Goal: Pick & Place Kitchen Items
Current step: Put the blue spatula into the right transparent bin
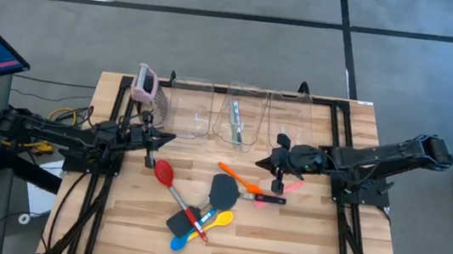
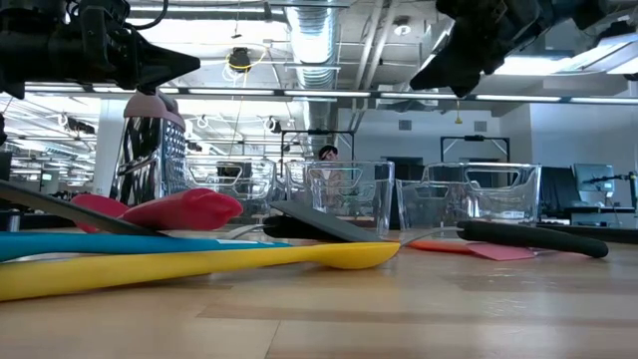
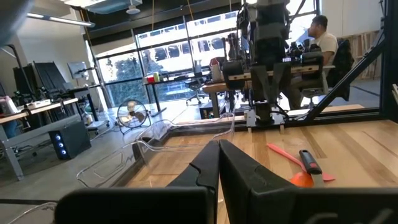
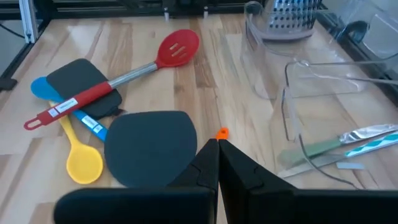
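Observation:
The kitchen items lie in a loose heap mid-table. They are a red slotted spoon point(image 1: 163, 171) with a red handle, two black spatulas point(image 1: 224, 189) point(image 1: 181, 222), a yellow spoon point(image 1: 220, 219), a blue spoon point(image 1: 179, 243), an orange spatula point(image 1: 238, 178) and a pink spatula point(image 1: 269, 200) with a pink handle. A clear-teal utensil point(image 4: 348, 146) lies in the middle bin. My right gripper point(image 1: 264, 161) hangs shut above the orange spatula's far side, empty. My left gripper point(image 1: 170, 138) waits shut at the left, above the table, also empty.
Three clear plastic bins point(image 1: 190, 106) point(image 1: 240, 116) point(image 1: 289, 117) stand in a row along the far edge. A pink-topped metal grater point(image 1: 146, 84) stands to their left. Bare wood lies toward the near edge and both near corners. A person sits in the room behind the table.

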Action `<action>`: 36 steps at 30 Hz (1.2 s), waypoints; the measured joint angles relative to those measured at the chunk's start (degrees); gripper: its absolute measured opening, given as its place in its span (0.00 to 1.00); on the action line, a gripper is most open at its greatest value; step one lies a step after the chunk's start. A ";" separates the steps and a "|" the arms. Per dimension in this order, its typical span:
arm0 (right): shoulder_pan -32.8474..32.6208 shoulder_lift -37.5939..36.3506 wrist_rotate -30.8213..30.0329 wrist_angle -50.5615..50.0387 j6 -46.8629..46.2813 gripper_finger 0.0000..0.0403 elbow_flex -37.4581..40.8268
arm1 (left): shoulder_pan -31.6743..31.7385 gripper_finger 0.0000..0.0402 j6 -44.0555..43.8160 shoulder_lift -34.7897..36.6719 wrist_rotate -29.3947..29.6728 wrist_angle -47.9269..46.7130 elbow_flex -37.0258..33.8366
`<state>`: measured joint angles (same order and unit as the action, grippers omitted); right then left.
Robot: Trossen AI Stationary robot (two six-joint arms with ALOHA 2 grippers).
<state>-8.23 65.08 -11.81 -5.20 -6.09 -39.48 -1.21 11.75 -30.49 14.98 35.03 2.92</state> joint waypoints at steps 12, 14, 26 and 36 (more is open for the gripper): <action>0.50 6.23 -0.13 1.56 0.00 0.00 -0.04 | 0.00 0.01 0.00 0.01 0.00 0.00 0.00; 0.87 7.57 -0.16 3.25 -0.02 0.00 -0.04 | 0.00 0.01 0.00 -0.02 0.00 -0.02 0.00; 3.52 10.58 4.09 -17.47 -8.61 0.00 -8.09 | 0.00 0.01 0.01 0.01 0.01 0.03 0.00; 1.77 17.96 12.57 -23.96 -8.96 0.00 -12.39 | 0.00 0.01 0.02 -0.38 1.20 0.25 0.00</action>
<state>-6.46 83.04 0.76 -29.17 -15.04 -51.87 -1.21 11.77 -30.86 16.19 35.28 2.92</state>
